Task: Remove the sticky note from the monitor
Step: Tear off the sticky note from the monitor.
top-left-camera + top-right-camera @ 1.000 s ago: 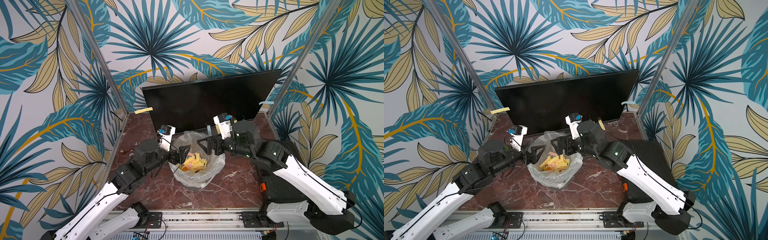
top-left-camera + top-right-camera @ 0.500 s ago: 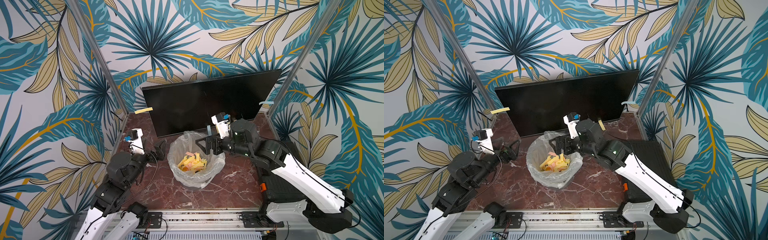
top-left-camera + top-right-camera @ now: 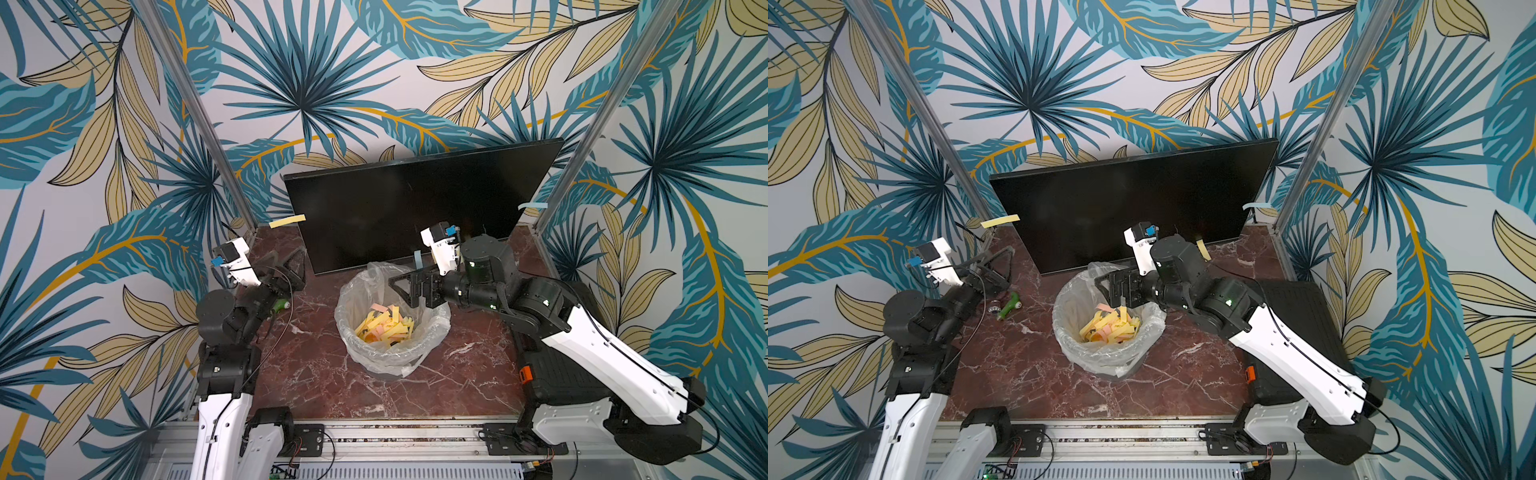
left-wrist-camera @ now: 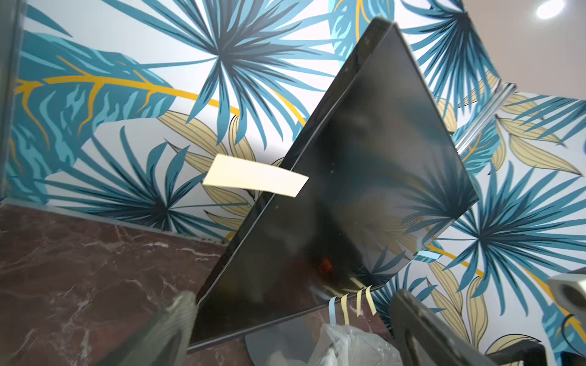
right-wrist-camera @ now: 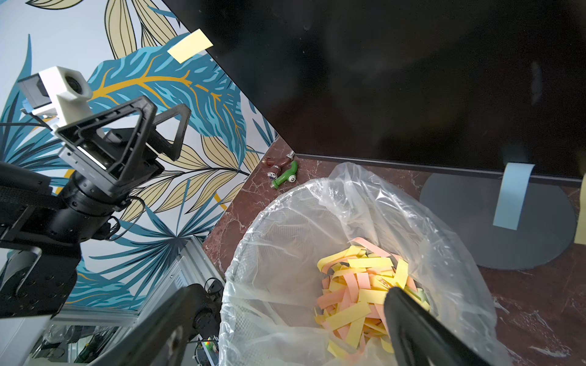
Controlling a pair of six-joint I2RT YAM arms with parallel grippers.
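The dark monitor stands at the back. A yellow sticky note juts from its left edge. A blue note hangs off the right edge, and another blue one with several more strips hangs along the bottom edge. My left gripper is open and empty, below and in front of the yellow note. My right gripper is open and empty over the bin.
A bag-lined bin holding yellow and pink strips stands mid-table. A small green object lies left of it. A black ribbed case lies under the right arm. The monitor's grey disc foot sits behind the bin.
My left arm has pulled back from the bin to the left, and its open gripper now faces the monitor's left edge. The right gripper has barely shifted above the bin.
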